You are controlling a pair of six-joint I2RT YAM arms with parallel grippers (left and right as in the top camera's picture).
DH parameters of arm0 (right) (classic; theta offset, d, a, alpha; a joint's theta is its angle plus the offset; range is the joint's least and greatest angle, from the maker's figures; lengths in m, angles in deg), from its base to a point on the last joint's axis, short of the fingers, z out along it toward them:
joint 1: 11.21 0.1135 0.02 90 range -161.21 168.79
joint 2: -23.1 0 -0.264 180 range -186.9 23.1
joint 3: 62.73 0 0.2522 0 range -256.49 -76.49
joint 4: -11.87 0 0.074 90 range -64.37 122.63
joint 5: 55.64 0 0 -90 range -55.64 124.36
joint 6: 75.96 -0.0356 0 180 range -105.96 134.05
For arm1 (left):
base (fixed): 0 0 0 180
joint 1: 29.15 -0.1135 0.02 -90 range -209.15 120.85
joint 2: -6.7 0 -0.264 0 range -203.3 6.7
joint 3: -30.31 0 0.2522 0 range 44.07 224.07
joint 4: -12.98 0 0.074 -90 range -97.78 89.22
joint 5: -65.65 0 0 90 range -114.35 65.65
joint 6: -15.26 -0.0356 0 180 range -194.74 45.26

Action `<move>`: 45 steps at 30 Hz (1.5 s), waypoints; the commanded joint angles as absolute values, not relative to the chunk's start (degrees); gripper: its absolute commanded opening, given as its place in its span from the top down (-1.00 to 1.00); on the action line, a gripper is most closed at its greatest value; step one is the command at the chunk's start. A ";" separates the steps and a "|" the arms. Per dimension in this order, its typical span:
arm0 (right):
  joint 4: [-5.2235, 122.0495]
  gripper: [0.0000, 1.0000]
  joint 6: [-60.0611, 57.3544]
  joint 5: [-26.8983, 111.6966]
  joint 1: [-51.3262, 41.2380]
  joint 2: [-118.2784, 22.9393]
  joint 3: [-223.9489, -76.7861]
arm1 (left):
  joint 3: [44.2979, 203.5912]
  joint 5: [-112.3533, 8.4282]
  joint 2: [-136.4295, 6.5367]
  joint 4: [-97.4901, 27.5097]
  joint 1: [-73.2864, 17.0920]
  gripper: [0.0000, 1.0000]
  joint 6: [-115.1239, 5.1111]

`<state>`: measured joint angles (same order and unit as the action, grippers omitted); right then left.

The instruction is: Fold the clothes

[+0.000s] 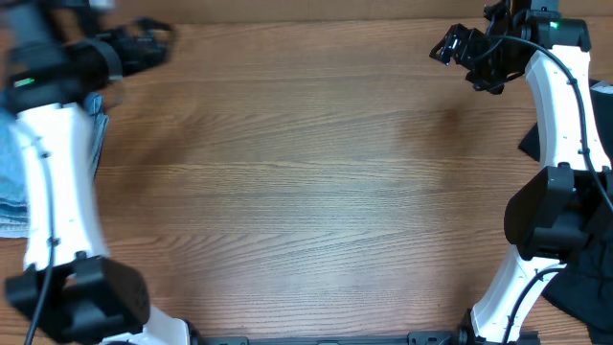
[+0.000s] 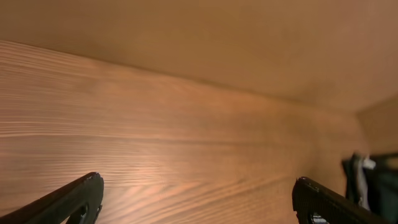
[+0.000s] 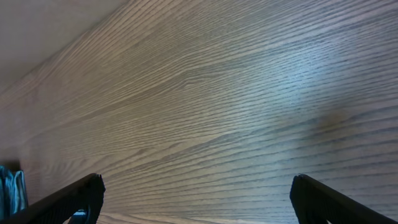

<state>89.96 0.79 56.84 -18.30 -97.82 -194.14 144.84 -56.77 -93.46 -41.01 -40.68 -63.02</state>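
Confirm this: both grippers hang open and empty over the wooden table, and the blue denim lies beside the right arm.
Not quite. The overhead view shows the blue denim lying beside the left arm, not the right. The rest holds: left gripper and right gripper hang open and empty over the wooden table.

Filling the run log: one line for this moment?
left tool open, empty; right tool open, empty; blue denim at left edge
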 commanded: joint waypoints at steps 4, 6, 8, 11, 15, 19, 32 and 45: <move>89.83 -1.00 1.01 56.86 -18.19 -97.78 -194.09 | 144.40 -46.78 -97.11 -41.06 -19.54 -1.00 -62.32; 89.81 -1.00 1.01 56.86 -18.19 -97.78 -194.09 | 144.36 -46.76 -97.44 -41.06 -15.37 -1.00 -62.32; 89.83 -1.00 1.01 56.86 -18.19 -97.78 -194.09 | 144.36 -46.76 -97.46 -41.06 -12.09 -1.00 -62.32; 89.83 -1.00 1.01 56.86 -18.19 -97.78 -194.09 | 144.36 -46.78 -97.46 -41.06 -9.53 -1.00 -62.32; 89.83 -1.00 0.99 56.86 -18.19 -97.78 -194.09 | 144.36 -46.61 -97.46 -41.08 -9.57 -1.00 -62.32; 89.83 -1.00 1.01 56.84 -18.04 -96.68 -194.09 | 144.36 -46.59 -97.46 -41.14 -9.62 -1.00 -62.32; 86.64 -1.00 1.01 47.81 -1.86 -41.36 -193.52 | 144.36 -46.59 -97.46 -41.23 -9.62 -1.00 -62.32; 86.12 -1.00 0.99 39.31 0.74 13.30 -147.38 | 144.36 -46.59 -97.46 -41.25 -9.62 -1.00 -62.32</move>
